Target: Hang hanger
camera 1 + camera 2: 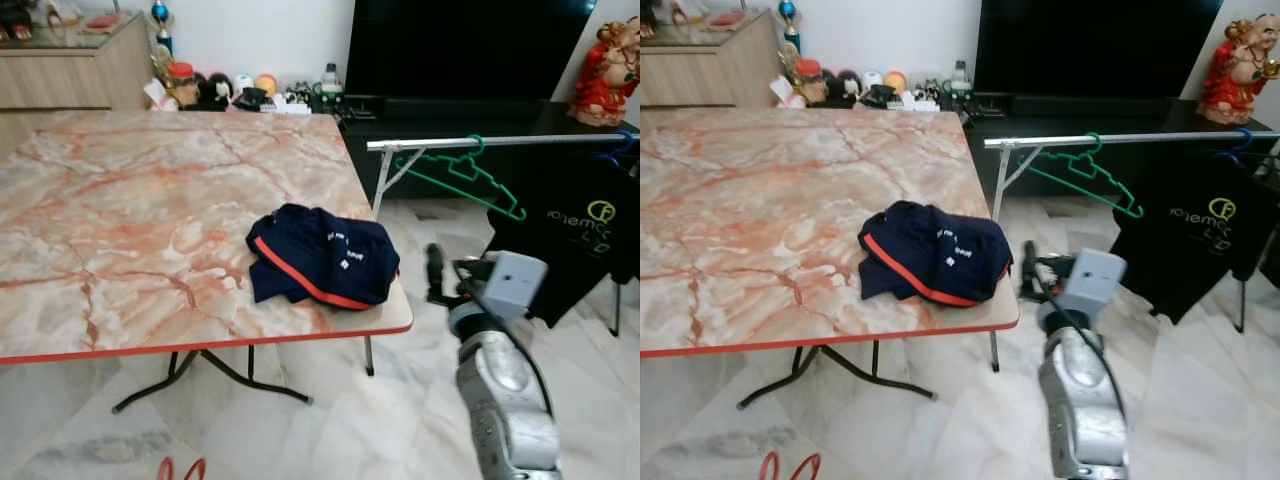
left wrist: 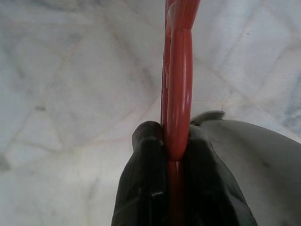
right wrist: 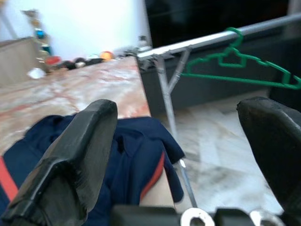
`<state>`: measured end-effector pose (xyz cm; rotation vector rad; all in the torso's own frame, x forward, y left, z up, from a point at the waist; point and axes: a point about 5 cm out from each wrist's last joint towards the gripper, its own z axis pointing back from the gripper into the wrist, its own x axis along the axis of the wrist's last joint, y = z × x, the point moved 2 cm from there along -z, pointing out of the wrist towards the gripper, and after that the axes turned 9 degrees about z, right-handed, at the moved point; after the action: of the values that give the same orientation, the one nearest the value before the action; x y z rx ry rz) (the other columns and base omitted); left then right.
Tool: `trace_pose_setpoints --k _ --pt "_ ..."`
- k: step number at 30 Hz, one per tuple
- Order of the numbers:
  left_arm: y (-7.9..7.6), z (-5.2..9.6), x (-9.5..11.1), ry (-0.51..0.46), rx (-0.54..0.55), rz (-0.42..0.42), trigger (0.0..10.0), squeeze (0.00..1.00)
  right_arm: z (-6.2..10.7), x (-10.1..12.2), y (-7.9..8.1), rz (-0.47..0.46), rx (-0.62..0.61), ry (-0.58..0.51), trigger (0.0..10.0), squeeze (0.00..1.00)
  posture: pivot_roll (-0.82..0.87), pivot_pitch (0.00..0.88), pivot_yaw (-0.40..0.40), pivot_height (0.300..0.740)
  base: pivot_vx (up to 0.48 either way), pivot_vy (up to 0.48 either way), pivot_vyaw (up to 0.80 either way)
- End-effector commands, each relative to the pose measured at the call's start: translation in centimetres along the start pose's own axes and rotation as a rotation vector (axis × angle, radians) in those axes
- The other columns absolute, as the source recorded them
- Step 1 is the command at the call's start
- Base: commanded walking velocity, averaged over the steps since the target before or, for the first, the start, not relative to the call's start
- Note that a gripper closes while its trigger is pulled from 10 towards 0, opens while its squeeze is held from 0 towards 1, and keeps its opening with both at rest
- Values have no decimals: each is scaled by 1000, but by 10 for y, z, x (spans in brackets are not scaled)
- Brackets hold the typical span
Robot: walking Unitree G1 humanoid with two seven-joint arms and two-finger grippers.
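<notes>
A red hanger (image 2: pixel 178 84) is clamped between the black fingers of my left gripper (image 2: pixel 175 141), which is shut on it above the marble floor. Its red loops (image 1: pixel 180 468) peek in low down in the head views. A silver clothes rail (image 1: pixel 500 141) stands to the right of the table, with a green hanger (image 1: pixel 462 172) hooked on it. My right gripper (image 1: pixel 440 268) is raised beside the table's near right corner, below the rail, open and holding nothing. Through its fingers (image 3: pixel 80 155) I see the green hanger (image 3: pixel 244 63) and the rail (image 3: pixel 211 40).
A navy garment with a red stripe (image 1: pixel 322 256) lies crumpled at the near right corner of the marble table (image 1: pixel 130 200). A black T-shirt (image 1: pixel 580 230) hangs on a blue hanger at the rail's right end. A TV cabinet (image 1: pixel 450 110) stands behind.
</notes>
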<state>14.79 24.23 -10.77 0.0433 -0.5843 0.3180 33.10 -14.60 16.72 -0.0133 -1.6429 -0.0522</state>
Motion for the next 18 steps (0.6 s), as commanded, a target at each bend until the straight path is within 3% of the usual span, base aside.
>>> trace_pose_setpoints --k 1,18 --pt "-8 0 -5 17 -19 -10 10000 0 0 -7 -10 12 -28 25 10000 0 30 0 0 740 0 -480 0" --pt "-7 -2 2 -6 -16 -8 10000 0 2 -25 -29 29 -76 85 10000 0 36 15 0 740 0 -452 0"
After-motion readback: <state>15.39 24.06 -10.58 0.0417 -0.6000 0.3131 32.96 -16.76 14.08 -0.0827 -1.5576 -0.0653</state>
